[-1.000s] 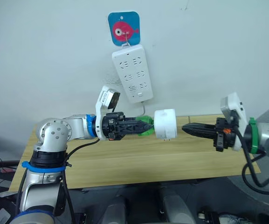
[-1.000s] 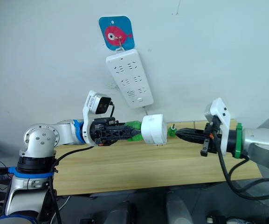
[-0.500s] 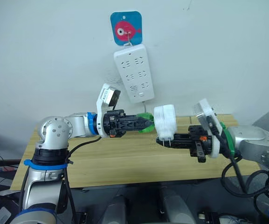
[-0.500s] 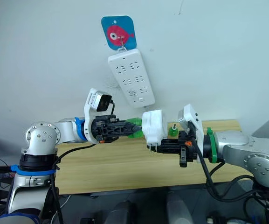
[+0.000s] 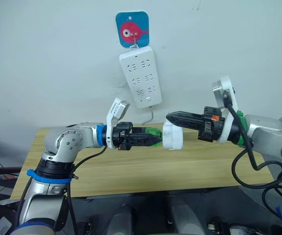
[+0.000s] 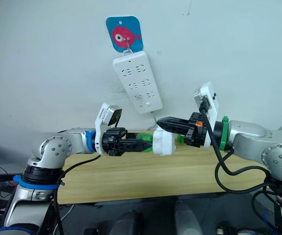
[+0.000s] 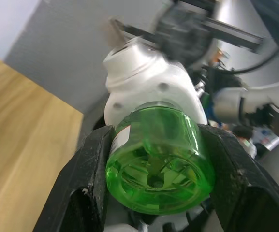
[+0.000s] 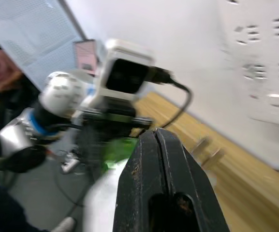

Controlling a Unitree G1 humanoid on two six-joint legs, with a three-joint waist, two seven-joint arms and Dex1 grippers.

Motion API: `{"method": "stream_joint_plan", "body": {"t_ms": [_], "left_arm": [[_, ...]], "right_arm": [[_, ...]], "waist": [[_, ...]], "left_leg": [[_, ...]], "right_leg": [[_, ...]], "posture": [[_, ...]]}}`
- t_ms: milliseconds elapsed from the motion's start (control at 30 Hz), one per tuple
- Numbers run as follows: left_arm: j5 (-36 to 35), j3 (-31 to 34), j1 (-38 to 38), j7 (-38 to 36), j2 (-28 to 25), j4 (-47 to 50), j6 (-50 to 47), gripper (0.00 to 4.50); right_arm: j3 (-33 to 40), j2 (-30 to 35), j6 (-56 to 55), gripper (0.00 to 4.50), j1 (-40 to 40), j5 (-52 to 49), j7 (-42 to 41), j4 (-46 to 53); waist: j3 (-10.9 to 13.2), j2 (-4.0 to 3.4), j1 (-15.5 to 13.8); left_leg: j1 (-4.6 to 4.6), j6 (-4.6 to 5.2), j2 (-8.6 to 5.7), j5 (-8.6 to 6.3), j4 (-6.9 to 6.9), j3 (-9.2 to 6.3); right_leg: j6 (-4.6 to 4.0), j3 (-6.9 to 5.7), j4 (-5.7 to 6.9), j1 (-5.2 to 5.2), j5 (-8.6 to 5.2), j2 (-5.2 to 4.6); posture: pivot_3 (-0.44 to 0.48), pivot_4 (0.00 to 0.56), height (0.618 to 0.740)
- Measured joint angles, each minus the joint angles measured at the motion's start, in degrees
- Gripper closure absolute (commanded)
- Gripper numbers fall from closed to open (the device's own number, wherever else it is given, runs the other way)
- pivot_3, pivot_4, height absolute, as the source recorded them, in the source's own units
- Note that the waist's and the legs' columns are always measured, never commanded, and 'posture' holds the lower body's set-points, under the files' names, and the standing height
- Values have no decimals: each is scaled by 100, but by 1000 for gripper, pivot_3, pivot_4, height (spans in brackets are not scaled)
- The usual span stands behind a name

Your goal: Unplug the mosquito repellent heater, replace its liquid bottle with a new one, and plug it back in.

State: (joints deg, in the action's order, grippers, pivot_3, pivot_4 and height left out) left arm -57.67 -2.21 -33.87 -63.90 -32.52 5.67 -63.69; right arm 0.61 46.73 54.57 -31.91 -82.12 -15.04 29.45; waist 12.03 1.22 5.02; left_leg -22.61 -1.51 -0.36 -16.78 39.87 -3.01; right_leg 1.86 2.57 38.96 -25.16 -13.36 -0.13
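The mosquito repellent heater is a white rounded unit held in the air above the wooden table. It sits on the end of a green liquid bottle. My left gripper is shut on that bottle, and in the left wrist view the green bottle lies between both black fingers with the heater beyond it. My right gripper is shut with nothing between its fingers. Its tip hovers just above the heater's top edge, and the right wrist view shows the gripper over the white body.
A white multi-socket power strip hangs slanted on the wall from a blue fish hook, its cable running down behind the heater. A small green thing shows on the table behind the right gripper.
My right gripper has risen from the heater's underside to just above it, fingers closed. The left arm has lowered a little, still holding the bottle and heater.
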Motion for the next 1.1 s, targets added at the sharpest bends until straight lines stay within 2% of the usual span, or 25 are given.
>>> {"method": "stream_joint_plan", "body": {"t_ms": [133, 500, 1100], "left_arm": [[-91, 11, -3, -189, -57, 87, -112, 2186], [-569, 95, -89, -149, -86, 37, -749, 2186], [-1434, 544, -253, 411, 118, -281, -1506, 2186]], "right_arm": [[-19, -39, 98, 4500, 0, 219, -139, -89], [-17, 13, 384, 4500, 147, 678, -822, -291], [156, -34, 797, 4500, 490, 217, -959, -200]], "waist": [[0, 0, 2], [0, 0, 8], [0, 0, 8]], "left_leg": [[1, 0, 1, 0, 0, -1], [1, 0, 0, 0, 0, -2], [1, 0, 1, 0, 0, -7]], "right_leg": [[0, -1, 0, 0, 0, 0], [0, -2, 0, 0, 0, 0], [0, -3, 1, 1, 0, 0]], "posture": [[-171, 152, 740], [-169, 150, 740], [-168, 155, 740]]}}
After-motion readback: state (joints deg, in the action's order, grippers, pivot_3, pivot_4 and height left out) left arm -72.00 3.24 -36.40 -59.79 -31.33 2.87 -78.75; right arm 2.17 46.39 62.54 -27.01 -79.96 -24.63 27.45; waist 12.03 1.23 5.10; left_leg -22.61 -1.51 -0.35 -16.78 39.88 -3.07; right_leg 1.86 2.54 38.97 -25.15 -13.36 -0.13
